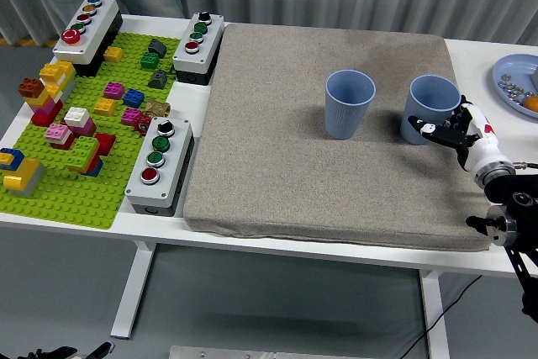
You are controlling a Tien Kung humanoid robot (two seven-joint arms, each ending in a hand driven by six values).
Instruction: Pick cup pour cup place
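Two blue cups stood upright on a grey mat (277, 140) that covered most of the white table (496, 260). The left cup (349, 103) sat near the middle of the mat's far half, and the right cup (430, 108) stood a little apart from it toward the mat's right edge, both with their open mouths up. The robot's right hand (458, 130) came in from the lower right and lay against the right cup's near right side, its black fingers (435, 130) curled partway round the cup's lower wall and touching it. The cup's base rested on the mat, so the hand was at the cup but the cup was not lifted; whether the fingers had fully closed on it could not be told from this view. The wrist and black forearm ran back off the mat's right corner toward the picture's edge. The left hand was out of sight. On the table's left part lay a green baseplate (71, 182) strewn with coloured building bricks, with three grey button boxes beside it: one at the far left corner (87, 29), one at the mat's far left corner (199, 45), and one at the mat's near left side (160, 165). At the far right edge a blue plate (514, 73) held some small pieces.
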